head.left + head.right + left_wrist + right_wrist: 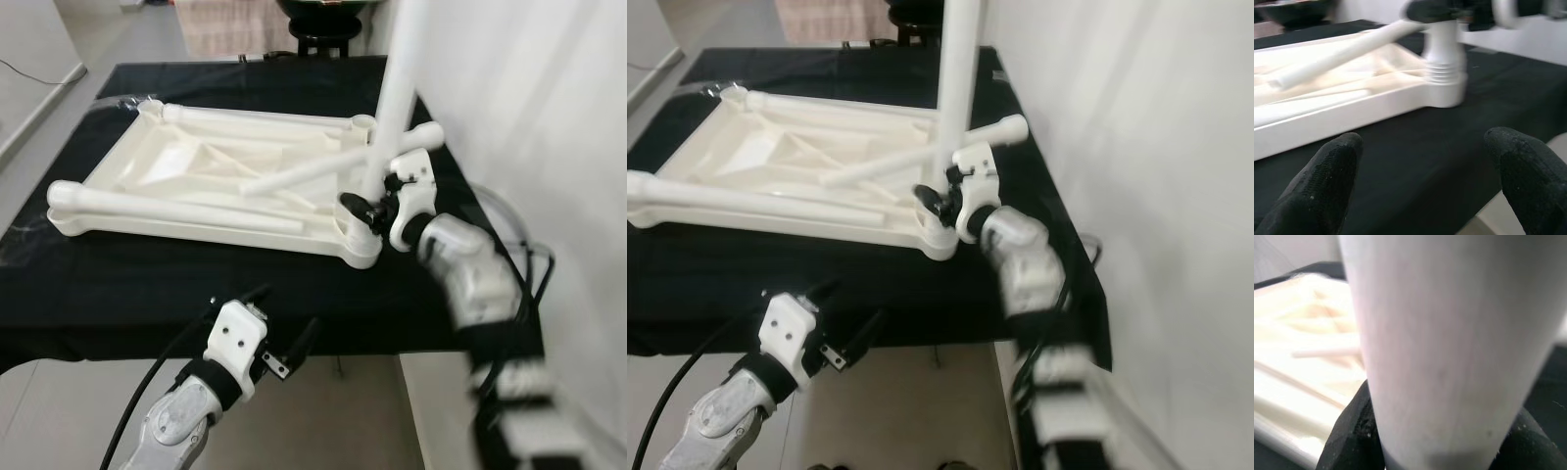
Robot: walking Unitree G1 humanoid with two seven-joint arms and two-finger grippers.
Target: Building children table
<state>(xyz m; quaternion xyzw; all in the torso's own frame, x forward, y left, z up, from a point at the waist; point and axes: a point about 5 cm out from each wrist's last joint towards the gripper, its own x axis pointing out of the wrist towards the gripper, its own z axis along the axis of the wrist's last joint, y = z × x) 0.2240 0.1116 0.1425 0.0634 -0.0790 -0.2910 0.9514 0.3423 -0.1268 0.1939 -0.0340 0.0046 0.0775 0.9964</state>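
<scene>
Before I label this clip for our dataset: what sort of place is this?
Probably a room in a home, used as an assembly spot: a black-covered table holds an upturned white tabletop, beside a white wall; the right gripper holds a leg upright.

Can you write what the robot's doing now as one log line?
right gripper: jaws shut on table leg | leg upright at tabletop corner socket | left gripper: open, idle

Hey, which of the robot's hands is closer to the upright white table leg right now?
Right. The right hand is clamped around the upright table leg just above its corner socket. The left hand hangs open off the near edge of the black-covered table, well short of the leg.
</scene>
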